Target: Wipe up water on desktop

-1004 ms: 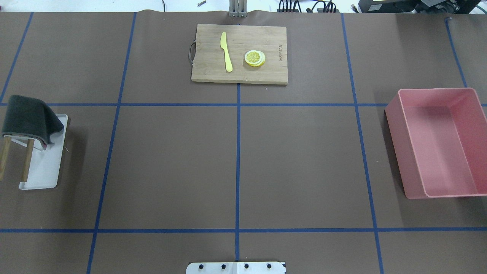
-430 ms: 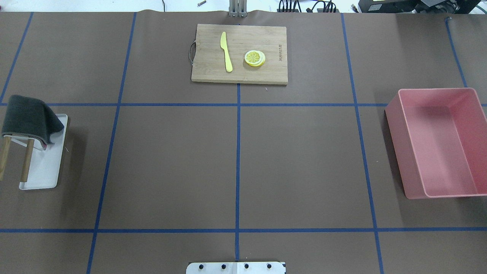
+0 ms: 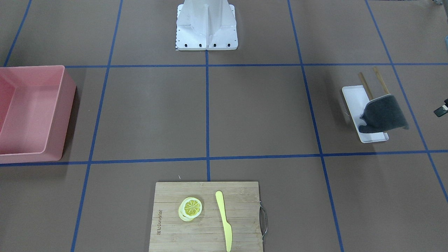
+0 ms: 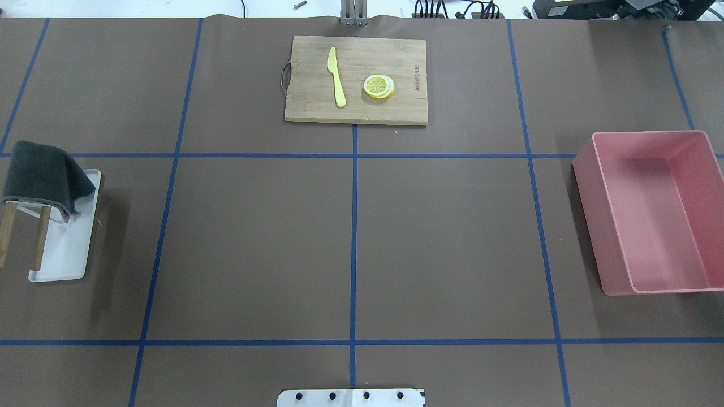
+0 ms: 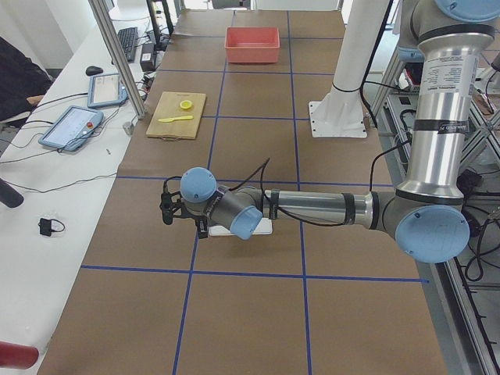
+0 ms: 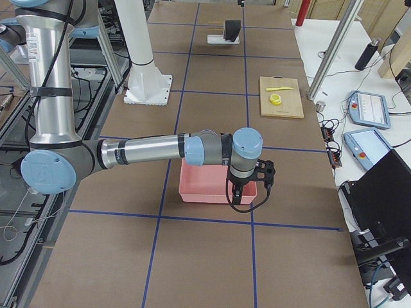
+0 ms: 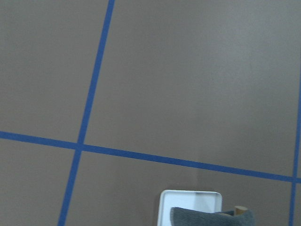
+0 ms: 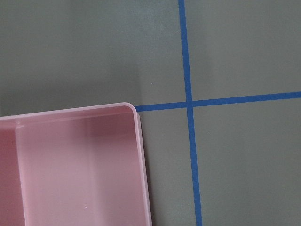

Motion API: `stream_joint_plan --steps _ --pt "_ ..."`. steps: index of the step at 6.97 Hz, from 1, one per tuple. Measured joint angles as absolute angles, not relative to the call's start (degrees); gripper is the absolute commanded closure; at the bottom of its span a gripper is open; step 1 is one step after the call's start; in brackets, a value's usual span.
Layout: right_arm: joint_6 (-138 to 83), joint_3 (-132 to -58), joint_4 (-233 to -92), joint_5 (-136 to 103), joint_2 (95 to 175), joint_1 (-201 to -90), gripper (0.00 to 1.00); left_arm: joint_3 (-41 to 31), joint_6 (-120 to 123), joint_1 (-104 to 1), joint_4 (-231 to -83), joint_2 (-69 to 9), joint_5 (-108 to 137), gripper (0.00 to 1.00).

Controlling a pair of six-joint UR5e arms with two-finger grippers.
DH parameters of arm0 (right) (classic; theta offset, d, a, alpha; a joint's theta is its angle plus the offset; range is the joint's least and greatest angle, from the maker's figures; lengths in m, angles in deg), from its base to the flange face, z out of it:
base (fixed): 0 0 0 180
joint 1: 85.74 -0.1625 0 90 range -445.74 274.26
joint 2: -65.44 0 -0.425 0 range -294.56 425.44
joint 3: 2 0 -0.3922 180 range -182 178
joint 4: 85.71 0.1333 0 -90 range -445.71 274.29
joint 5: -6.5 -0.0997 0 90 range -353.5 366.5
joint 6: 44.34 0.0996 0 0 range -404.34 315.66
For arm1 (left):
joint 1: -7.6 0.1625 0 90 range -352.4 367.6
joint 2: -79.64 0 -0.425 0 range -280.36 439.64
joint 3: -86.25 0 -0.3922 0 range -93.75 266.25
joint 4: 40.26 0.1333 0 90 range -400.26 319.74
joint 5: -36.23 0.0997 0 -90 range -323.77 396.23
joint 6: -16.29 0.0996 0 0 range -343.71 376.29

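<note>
The desktop [image 4: 254, 243] is a matte brown surface crossed by blue tape lines; I see no water patch on it. A dark grey cloth [image 4: 42, 175] hangs over a small wooden rack on a white tray [image 4: 68, 249] at the left edge; it also shows in the front view [image 3: 383, 113] and the left wrist view [image 7: 211, 217]. My left gripper [image 5: 166, 209] hovers just beyond the tray; only a sliver of it shows in the front view [image 3: 441, 109]. My right gripper [image 6: 264, 174] hovers by the pink bin [image 6: 218, 186]. Both are wide open.
A bamboo cutting board [image 4: 356, 79] with a yellow knife [image 4: 336, 76] and lemon slices [image 4: 379, 86] lies at the far middle. The pink bin [image 4: 650, 209] stands at the right. The robot's white base plate [image 4: 350, 398] is at the near edge.
</note>
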State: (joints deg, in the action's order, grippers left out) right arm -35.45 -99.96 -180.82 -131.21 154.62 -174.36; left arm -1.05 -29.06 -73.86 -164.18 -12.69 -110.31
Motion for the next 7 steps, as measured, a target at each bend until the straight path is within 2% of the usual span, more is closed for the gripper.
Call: stream_joint_plan --steps 3,4,5,7 --pt "-35.41 -99.73 -180.83 -131.21 154.83 -174.34 0.0 -0.66 -37.47 -69.19 -172.66 -12.17 -111.02 0.03" --pt "-35.38 -99.68 -180.87 -131.27 154.91 -174.34 0.0 -0.62 -37.84 -68.25 -173.47 -12.21 -111.02 0.21" --pt "-35.38 -99.67 -180.89 -131.3 154.95 -174.34 0.0 -0.6 -37.93 -67.46 -174.14 -12.24 -111.05 0.31" --pt "-35.37 -99.59 -180.9 -131.31 154.98 -174.34 0.0 -0.34 -37.97 -66.76 -174.88 -12.23 -111.01 0.37"
